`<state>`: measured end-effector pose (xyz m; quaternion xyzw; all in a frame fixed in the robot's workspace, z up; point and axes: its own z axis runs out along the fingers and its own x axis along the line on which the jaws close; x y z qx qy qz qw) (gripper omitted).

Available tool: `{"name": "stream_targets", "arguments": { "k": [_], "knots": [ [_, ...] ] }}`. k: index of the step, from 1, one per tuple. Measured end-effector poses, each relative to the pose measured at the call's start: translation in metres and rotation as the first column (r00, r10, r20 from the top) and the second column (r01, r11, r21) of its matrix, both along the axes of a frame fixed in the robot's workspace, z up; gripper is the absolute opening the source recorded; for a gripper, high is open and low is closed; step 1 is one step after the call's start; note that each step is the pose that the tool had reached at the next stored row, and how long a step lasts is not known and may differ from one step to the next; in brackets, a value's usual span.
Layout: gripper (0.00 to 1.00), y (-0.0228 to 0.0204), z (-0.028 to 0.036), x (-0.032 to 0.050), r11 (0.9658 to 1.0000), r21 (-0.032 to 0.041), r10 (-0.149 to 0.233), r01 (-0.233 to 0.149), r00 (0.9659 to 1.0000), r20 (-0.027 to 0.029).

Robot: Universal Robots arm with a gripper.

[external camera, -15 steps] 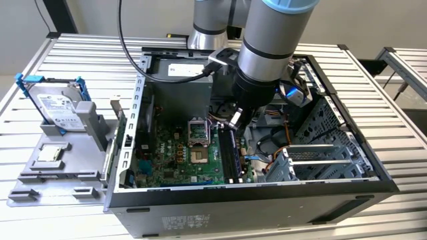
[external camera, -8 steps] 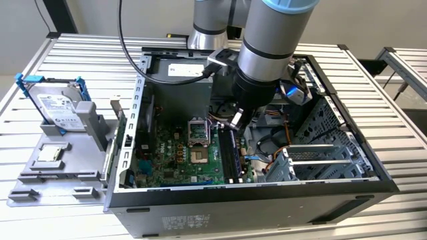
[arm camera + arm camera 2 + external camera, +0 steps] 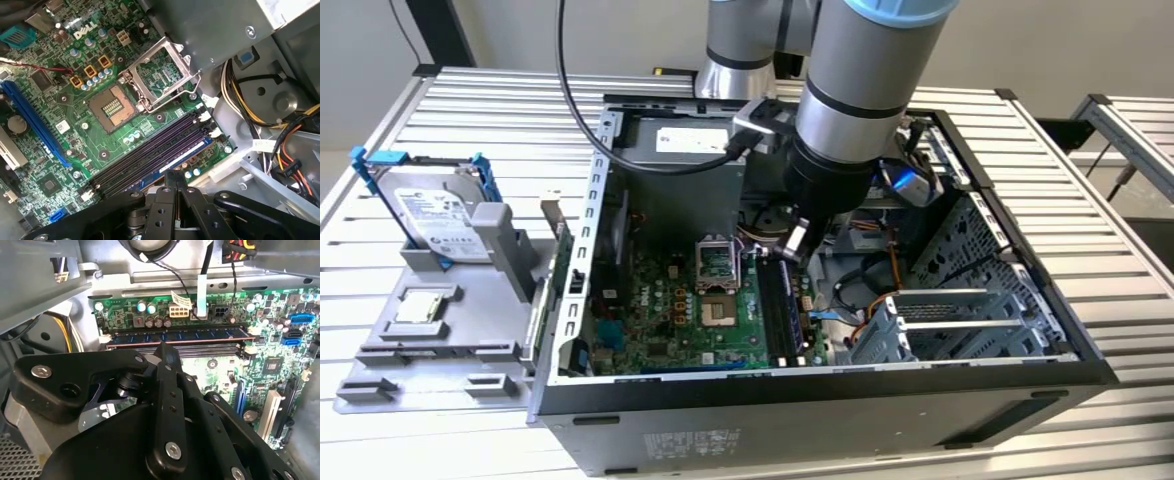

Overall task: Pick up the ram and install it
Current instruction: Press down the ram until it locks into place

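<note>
The ram [image 3: 180, 335] is a long dark stick with a blue tint. It lies along the outermost of the black motherboard slots [image 3: 150, 152], next to the board's edge, and shows in the first wrist view as a blue strip [image 3: 182, 157]. My gripper [image 3: 175, 176] hangs just above the ram with its two black fingers pressed together and nothing between them; the second wrist view shows the gripper's tip [image 3: 166, 347] at the stick's middle. In the exterior view the gripper [image 3: 795, 240] reaches down inside the open computer case, over the slots [image 3: 781, 300].
The open CPU socket [image 3: 112, 107] and its raised metal bracket [image 3: 160, 70] lie beside the slots. Bundled cables [image 3: 280, 130] and the case wall crowd the far side. A drive cage [image 3: 961, 320] fills the case's right. A blue-framed hard drive [image 3: 440, 215] stands on a grey fixture at the exterior view's left.
</note>
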<state>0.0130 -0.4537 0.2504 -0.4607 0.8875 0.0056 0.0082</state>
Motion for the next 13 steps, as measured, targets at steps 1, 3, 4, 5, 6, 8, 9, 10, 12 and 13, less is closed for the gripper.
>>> {"name": "stream_targets", "arguments": {
  "k": [1, 3, 4, 5, 6, 8, 9, 10, 12, 13],
  "knots": [
    [0.00, 0.0000, 0.0000, 0.0000, 1.0000, 0.0000, 0.002, -0.002, 1.0000, 0.0000],
    [0.00, 0.0000, 0.0000, 0.0000, 1.0000, 0.0000, 0.002, -0.002, 1.0000, 0.0000],
    [0.00, 0.0000, 0.0000, 0.0000, 1.0000, -0.0001, 0.002, -0.002, 1.0000, -0.0001],
    [0.00, 0.0000, 0.0001, 0.0000, 1.0000, -0.0001, 0.002, -0.002, 1.0000, 0.0000],
    [0.00, 0.0000, 0.0001, 0.0000, 1.0000, -0.0001, 0.002, -0.002, 1.0000, -0.0001],
    [0.00, 0.0000, 0.0001, 0.0000, 1.0000, -0.0003, 0.004, -0.004, 1.0000, -0.0001],
    [0.00, 0.0000, 0.0001, 0.0000, 1.0000, -0.0004, 0.009, -0.009, 1.0000, -0.0001],
    [0.00, 0.0000, -0.0002, 0.0000, 0.9998, -0.0002, 0.017, -0.017, 0.9998, 0.0002],
    [0.00, 0.0000, -0.0015, 0.0000, 0.9987, -0.0001, 0.051, -0.051, 0.9987, 0.0005],
    [0.00, 0.0000, -0.0021, 0.0000, 0.9977, -0.0002, 0.068, -0.068, 0.9977, 0.0005]
  ]
}}
